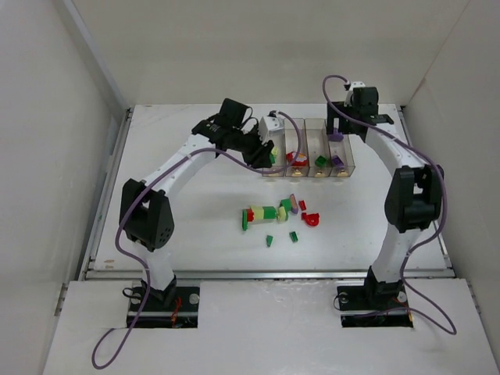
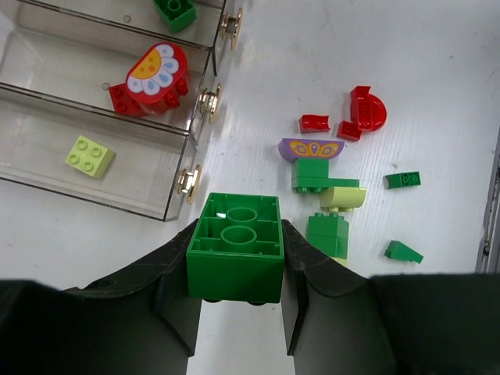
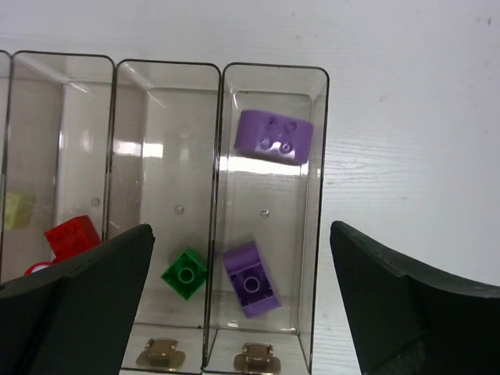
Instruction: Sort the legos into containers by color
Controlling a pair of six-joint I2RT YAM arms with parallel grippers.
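Observation:
My left gripper [image 2: 238,234] is shut on a green brick [image 2: 234,250], held above the table just in front of the containers [image 2: 94,191]. In the left wrist view the bins hold a yellow-green brick [image 2: 90,155], a red clump with a flower tile [image 2: 152,78] and a green brick [image 2: 174,11]. My right gripper [image 3: 241,234] hangs open over the rightmost bin [image 3: 221,156], where two purple bricks [image 3: 250,279] lie. The bin beside it holds a small green brick [image 3: 185,274]. Loose legos [image 1: 277,212] are scattered mid-table in red, green, yellow-green and purple.
The row of containers [image 1: 308,119] stands at the back of the white table, brass knobs [image 2: 190,180] facing the arms. White walls enclose the table on three sides. Purple cables trail along both arms. The table's right edge [image 2: 488,203] lies well away from the loose bricks.

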